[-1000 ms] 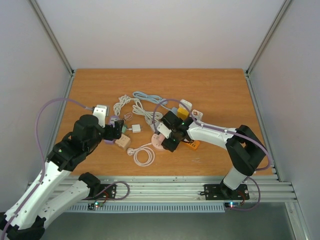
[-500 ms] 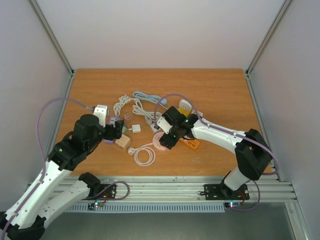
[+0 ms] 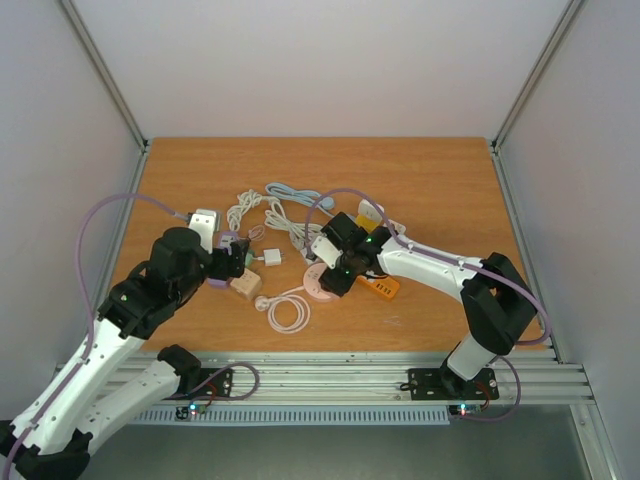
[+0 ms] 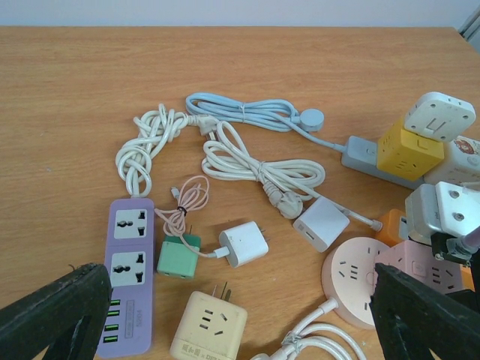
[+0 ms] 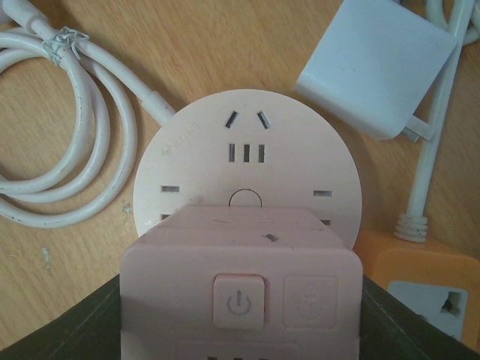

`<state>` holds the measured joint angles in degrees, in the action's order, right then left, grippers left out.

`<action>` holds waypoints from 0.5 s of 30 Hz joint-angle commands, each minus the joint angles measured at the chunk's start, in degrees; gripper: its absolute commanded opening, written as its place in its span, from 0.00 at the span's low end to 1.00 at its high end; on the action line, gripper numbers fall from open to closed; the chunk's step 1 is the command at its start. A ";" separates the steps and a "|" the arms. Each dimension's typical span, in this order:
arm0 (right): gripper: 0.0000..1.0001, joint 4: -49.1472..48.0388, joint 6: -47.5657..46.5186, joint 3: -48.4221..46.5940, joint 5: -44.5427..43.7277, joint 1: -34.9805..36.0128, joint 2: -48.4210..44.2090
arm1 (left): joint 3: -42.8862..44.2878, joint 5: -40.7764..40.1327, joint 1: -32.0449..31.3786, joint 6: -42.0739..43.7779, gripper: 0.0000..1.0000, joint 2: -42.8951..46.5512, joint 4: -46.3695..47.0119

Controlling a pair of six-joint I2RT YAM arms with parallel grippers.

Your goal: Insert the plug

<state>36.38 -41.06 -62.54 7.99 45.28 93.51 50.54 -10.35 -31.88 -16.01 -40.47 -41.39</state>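
Wooden table (image 3: 430, 180) space is crowded with strips, chargers and cords. The right gripper (image 3: 335, 272) clasps the pink plug block (image 5: 238, 262) between half-closed fingers, over the right side of the round pink socket (image 5: 247, 150); whether its pins meet the slots is hidden. If they miss, a downward push could skid the loose socket into the orange strip (image 5: 420, 277) or twist the block in the grip. The left gripper (image 4: 240, 319) hangs wide open and empty, so nothing steadies the socket.

We're in what seems a robot lab: plain white walls (image 3: 330, 60) around the wooden table (image 3: 430, 170), aluminium rail (image 3: 340, 372) along its near edge.
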 commanded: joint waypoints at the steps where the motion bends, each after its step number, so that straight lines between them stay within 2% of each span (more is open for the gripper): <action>1: 0.30 3.60 -4.08 1.93 2.82 0.00 4.44 | -0.36 -0.46 0.15 0.63 0.94 -0.35 2.56; 6: 0.30 5.08 -6.20 2.10 1.79 0.04 5.63 | -0.12 -0.53 0.15 0.30 0.94 -1.01 2.32; 9: 0.36 5.29 -6.80 1.54 2.18 0.02 4.18 | -0.01 -0.78 0.15 -0.11 0.94 -1.46 2.09; 11: 0.44 4.66 -6.35 0.88 2.20 -0.05 2.51 | 0.20 -0.81 0.15 -0.70 0.94 -1.97 1.82; 13: 0.64 4.49 -5.01 -0.80 1.39 -0.02 1.31 | 0.54 -0.73 0.15 -1.45 0.94 -2.38 1.44; 15: 0.73 4.09 -3.21 -2.68 -0.22 -0.01 0.33 | 1.25 -0.80 0.15 -2.72 0.94 -3.41 0.44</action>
<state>36.69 -45.93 -63.61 9.15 45.06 94.28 50.54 -10.37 -31.88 -16.53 -42.54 -41.43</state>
